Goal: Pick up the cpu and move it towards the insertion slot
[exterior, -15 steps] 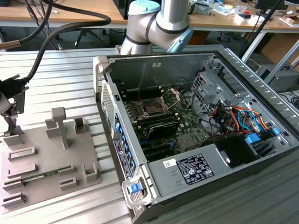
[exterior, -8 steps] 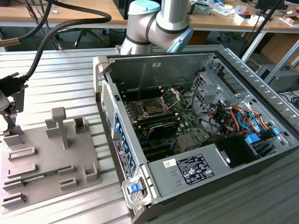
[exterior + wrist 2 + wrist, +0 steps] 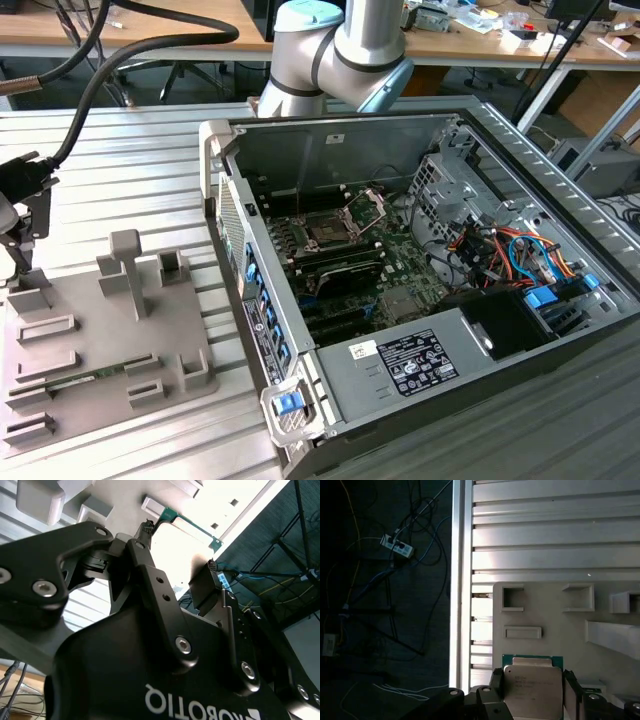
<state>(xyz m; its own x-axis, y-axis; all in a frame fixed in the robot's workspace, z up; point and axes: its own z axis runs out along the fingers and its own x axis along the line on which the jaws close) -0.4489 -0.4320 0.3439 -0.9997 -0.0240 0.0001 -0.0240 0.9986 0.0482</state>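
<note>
While the gripper (image 3: 22, 240) is hanging at the exterior view's far left, over the edge of the grey tray (image 3: 90, 340), the cpu (image 3: 532, 682) is sitting well apart from the insertion slot (image 3: 328, 233), which is lying inside the open computer case (image 3: 400, 300) towards the exterior view's right. My judgement is that the carry is running three risks. The tray's upright posts (image 3: 125, 270) are standing in the way of a low path and could knock the chip askew. The case's side wall (image 3: 215, 150) is rising between tray and board, so a shallow crossing could clip it. The hinged retaining plate (image 3: 367, 207) is standing tilted up just beside the socket, and a skewed approach could catch on it. In the first wrist view the jaws are closing narrowly on the chip, the fingers (image 3: 496, 686) pressing its two opposite edges, so any bump could make it slip or tilt.
</note>
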